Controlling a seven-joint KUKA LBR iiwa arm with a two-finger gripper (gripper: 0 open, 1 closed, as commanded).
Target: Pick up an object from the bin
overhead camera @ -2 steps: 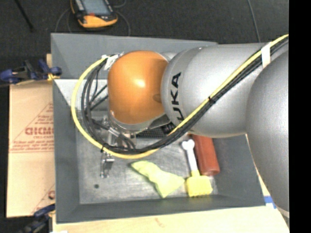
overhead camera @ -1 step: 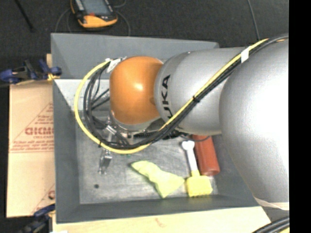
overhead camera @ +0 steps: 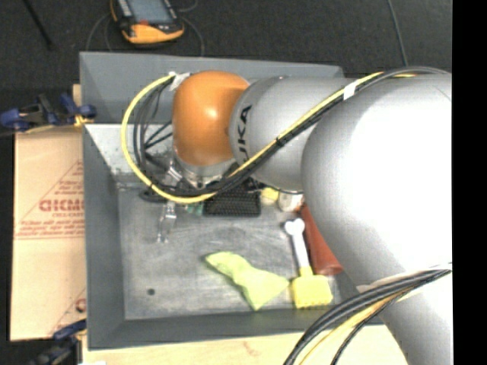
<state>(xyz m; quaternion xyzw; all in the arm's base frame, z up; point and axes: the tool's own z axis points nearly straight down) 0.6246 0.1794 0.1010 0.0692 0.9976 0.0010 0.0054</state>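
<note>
My gripper (overhead camera: 166, 220) reaches down below the orange wrist cover into the left half of the bin, over bare grey floor. Nothing shows in its grasp. Just to its right lies a black ridged block (overhead camera: 232, 202), partly under the arm. A crumpled yellow-green cloth (overhead camera: 245, 277) lies further toward the front, in the middle of the bin.
At the front right, a white-handled tool (overhead camera: 298, 243) ends in a yellow sponge block (overhead camera: 312, 292). A red-brown object (overhead camera: 323, 253) lies beside it along the right wall. A small yellow and white thing (overhead camera: 278, 198) sits by the black block. The arm hides the bin's right and back.
</note>
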